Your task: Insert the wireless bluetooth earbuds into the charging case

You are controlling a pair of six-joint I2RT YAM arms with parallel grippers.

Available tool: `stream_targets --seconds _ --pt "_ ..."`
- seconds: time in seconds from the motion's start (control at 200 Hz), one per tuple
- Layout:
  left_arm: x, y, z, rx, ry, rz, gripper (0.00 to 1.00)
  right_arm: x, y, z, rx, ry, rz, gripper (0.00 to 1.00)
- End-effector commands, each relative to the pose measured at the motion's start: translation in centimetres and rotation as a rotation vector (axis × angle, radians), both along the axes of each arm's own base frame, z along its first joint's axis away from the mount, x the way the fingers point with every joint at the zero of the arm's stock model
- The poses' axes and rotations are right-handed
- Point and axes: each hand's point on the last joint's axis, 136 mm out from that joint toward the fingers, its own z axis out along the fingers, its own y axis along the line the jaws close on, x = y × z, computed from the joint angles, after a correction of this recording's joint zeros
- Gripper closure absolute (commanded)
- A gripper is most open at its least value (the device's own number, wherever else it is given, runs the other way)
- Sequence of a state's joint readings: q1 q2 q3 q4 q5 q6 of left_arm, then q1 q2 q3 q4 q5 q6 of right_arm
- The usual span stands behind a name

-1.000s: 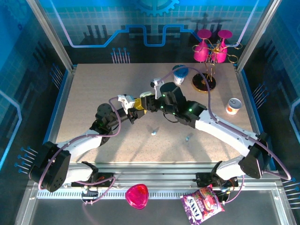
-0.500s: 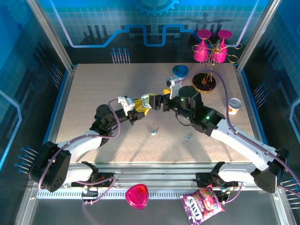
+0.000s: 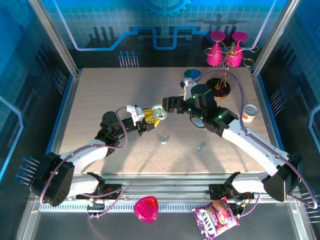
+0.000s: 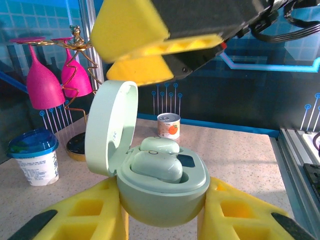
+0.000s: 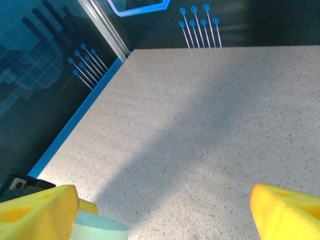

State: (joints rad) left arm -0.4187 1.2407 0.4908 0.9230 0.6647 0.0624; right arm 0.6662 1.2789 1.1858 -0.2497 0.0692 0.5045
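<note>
The speckled counter [image 3: 100,95] carries most of the things. The left arm [image 3: 85,152] and the right arm [image 3: 250,142] reach in from the near edge and meet near its middle. At the far right corner stands a wire rack of pink wine glasses [image 3: 225,52]. A blue-lidded tub [image 3: 191,75] is just to the left of the rack's base. A small can [image 3: 249,113] sits near the right edge, well apart from both.

The left end effector [image 3: 151,116] is clamped on the charging case [image 4: 160,192], its yellow fingers [image 4: 75,220] pressing the rounded body from either side and holding it above the counter. The case is pale green, and its lid [image 4: 112,130] is swung upright on the far side. Two pale rounded buds [image 4: 156,167] sit in its wells.

The right end effector [image 5: 160,215] is just beyond and above the case, its jaws spread wide with nothing between them. In the right wrist view, the edge of the pale green lid shows just beside one of its yellow fingers.

On the counter nearer the arm bases, one earbud [image 3: 164,141] lies loose below the case. Another loose earbud [image 3: 200,147] lies to its right, apart from it.
</note>
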Motion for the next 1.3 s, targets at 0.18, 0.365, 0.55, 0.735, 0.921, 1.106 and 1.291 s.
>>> stream_targets --seconds 0.18,0.365,0.55,0.735,0.921,1.106,1.291 --pt "0.1 0.4 1.6 -0.03 -0.058 0.026 0.75 -1.0 0.3 -1.0 -0.01 0.065 0.06 0.1" --pt "0.7 0.5 1.7 -0.036 -0.055 0.048 0.74 -1.9 -0.2 -1.3 0.012 0.068 0.068 0.11" --pt "0.7 0.5 1.9 -0.047 -0.053 0.042 0.74 -2.6 0.0 -0.6 0.207 0.099 0.149 0.12" --pt "0.5 0.5 2.4 -0.066 -0.071 0.034 0.74 -3.4 0.8 0.6 0.437 0.178 0.245 0.13" --pt "0.4 0.5 3.2 -0.091 -0.092 0.032 0.74 -4.5 2.4 1.1 0.674 0.289 0.369 0.16" --pt "0.6 0.7 3.3 -0.092 -0.104 0.051 0.74 -4.6 3.7 -0.4 0.786 0.367 0.404 0.21" --pt "0.5 0.7 3.0 -0.088 -0.097 0.051 0.74 -4.7 5.5 -1.1 0.865 0.424 0.464 0.32"
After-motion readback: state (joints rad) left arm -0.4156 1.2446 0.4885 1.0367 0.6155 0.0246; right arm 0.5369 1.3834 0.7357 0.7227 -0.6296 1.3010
